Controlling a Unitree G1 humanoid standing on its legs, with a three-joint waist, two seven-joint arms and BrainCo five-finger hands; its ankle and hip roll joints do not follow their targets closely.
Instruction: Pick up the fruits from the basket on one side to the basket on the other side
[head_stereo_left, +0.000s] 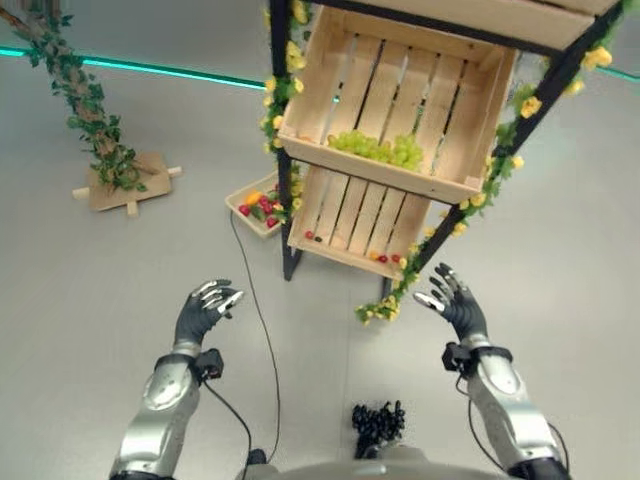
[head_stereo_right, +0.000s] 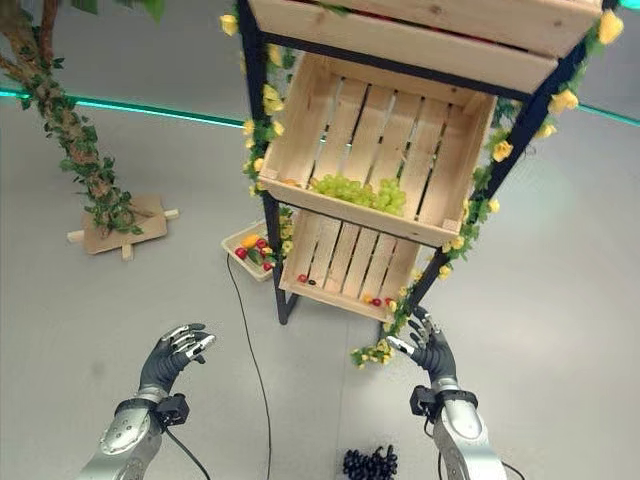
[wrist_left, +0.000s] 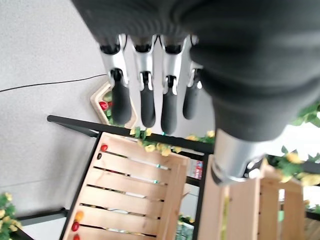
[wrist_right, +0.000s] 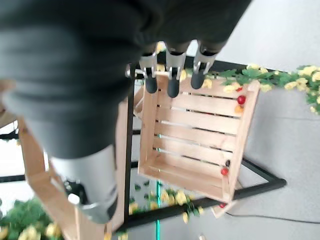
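Note:
A black rack holds tilted wooden crates. The middle crate (head_stereo_left: 400, 90) has a bunch of green grapes (head_stereo_left: 380, 150) at its low front edge. In the lower crate (head_stereo_left: 350, 215), a few small red and orange fruits (head_stereo_left: 388, 258) lie along the front lip. A bunch of dark grapes (head_stereo_left: 378, 420) lies on the floor close to me. My left hand (head_stereo_left: 203, 310) hangs half-closed over the floor, left of the rack. Just before the lower crate's right corner is my right hand (head_stereo_left: 455, 298), open. Both hands hold nothing.
A small wooden tray (head_stereo_left: 243, 195) of red and yellow fruit sits on the floor behind the rack's left post (head_stereo_left: 283, 130). Garlands of yellow flowers (head_stereo_left: 380, 308) wind down the posts. A leafy artificial tree on a wooden base (head_stereo_left: 125, 190) stands far left.

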